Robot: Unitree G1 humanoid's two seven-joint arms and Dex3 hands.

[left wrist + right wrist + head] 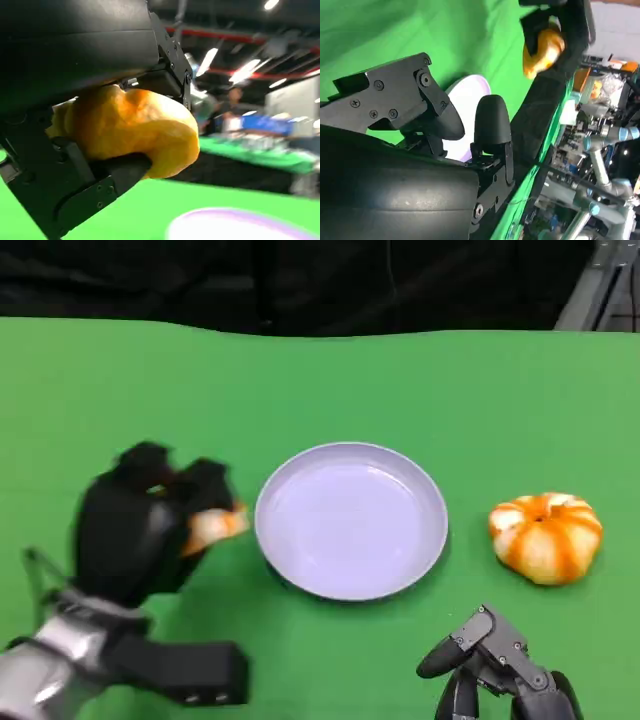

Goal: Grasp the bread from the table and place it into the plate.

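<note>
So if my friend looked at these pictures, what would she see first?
Probably the white plate in the middle of the bright green table. Next, the robot's black left hand beside the plate, holding a golden piece of bread above the cloth. On the plate's other side sits an orange-and-white pumpkin-shaped bun, with the right hand at the table's near edge.

No text, label, brand, number or sign can be read in any of the three views. The background shapes in both wrist views are too blurred to make out any lettering.
</note>
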